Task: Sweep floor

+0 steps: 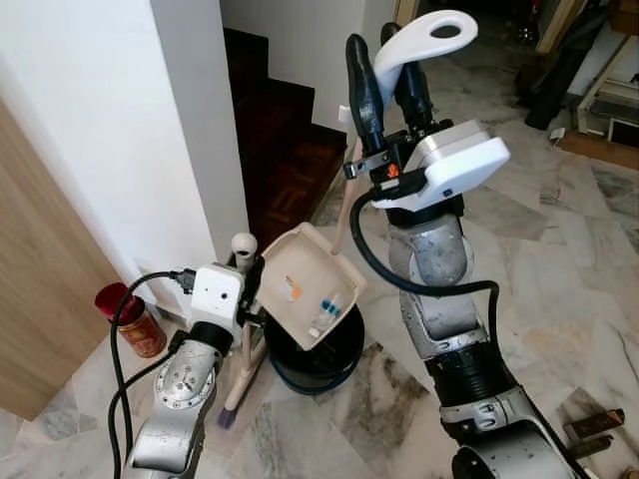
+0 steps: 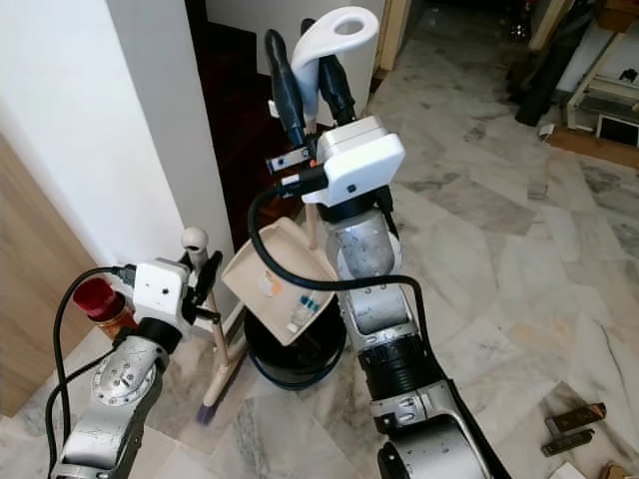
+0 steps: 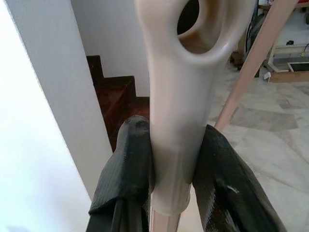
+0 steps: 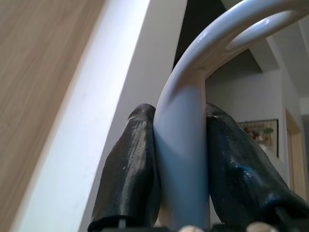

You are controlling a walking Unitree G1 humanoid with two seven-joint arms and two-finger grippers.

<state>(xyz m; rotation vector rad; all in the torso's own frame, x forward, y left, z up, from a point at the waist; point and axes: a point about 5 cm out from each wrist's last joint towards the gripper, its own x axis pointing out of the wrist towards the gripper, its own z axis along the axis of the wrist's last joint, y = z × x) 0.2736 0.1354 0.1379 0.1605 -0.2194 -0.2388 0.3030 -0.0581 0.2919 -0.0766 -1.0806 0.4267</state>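
Gripping the white looped handle point(image 1: 424, 45) of the dustpan point(image 1: 312, 284), the right gripper point(image 1: 391, 72) is raised high at the centre of the scene, its two black fingers point(image 4: 130, 169) pressed against either side of the handle's stem. The beige dustpan hangs tilted below it, its open face turned toward the robot, directly above a black bin point(image 1: 318, 354) with a blue rim that stands on the marble floor point(image 1: 559, 279). Small bits of litter, one orange and some blue and white, lie inside the pan.

To the left and nearer, the left gripper point(image 3: 169, 164) clamps the beige top of the broom handle point(image 3: 186, 96), which ends in a hanging hole; its fingers point(image 3: 128, 164) touch the handle on both sides. The broom point(image 1: 240, 339) stands almost upright beside the white wall point(image 1: 150, 130), its purple bristles resting on the floor just left of the bin.

A red canister point(image 1: 128, 317) sits on the floor at the far left, against a wooden panel point(image 1: 40, 299). Dark wooden stairs point(image 1: 285, 150) rise beyond the wall. Two dark, flat pieces point(image 1: 589, 431) lie on the floor at the near right.
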